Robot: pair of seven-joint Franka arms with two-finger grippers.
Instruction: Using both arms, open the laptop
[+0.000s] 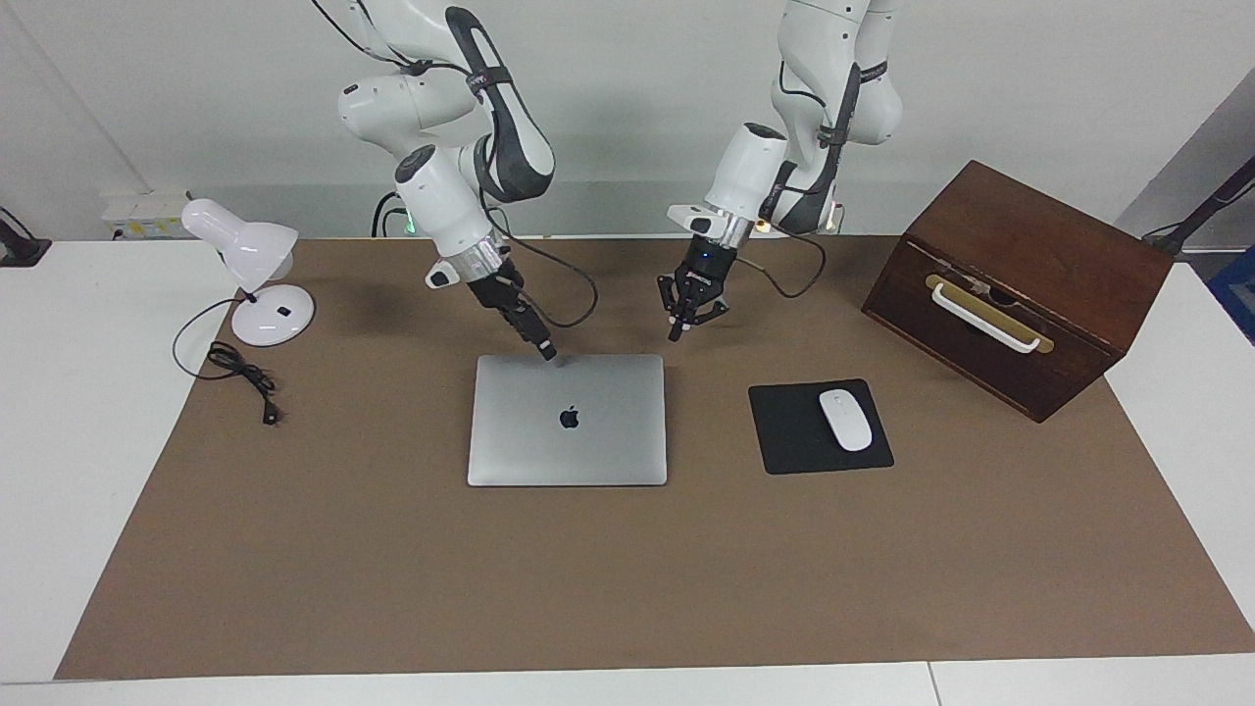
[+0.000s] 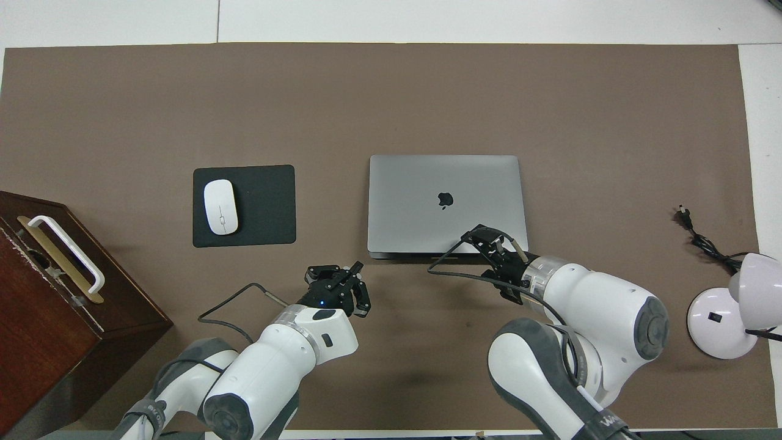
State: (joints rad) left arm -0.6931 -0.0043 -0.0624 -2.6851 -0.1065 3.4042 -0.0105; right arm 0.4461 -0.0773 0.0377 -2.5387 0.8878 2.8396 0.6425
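Observation:
The silver-grey laptop (image 1: 567,420) lies closed and flat on the brown mat, apple logo up; it also shows in the overhead view (image 2: 446,205). My right gripper (image 1: 546,350) slants down with its fingers apart, its tip at the laptop's edge nearest the robots, at or just above the lid; in the overhead view it (image 2: 473,235) covers that edge. My left gripper (image 1: 694,322) is open and empty, hanging above the mat just nearer the robots than the laptop's corner toward the left arm's end; it also shows in the overhead view (image 2: 337,273).
A black mouse pad (image 1: 784,431) with a white mouse (image 1: 845,420) lies beside the laptop toward the left arm's end. A dark wooden box (image 1: 1020,284) with a white handle stands further that way. A white desk lamp (image 1: 257,279) and its cable (image 1: 240,373) stand at the right arm's end.

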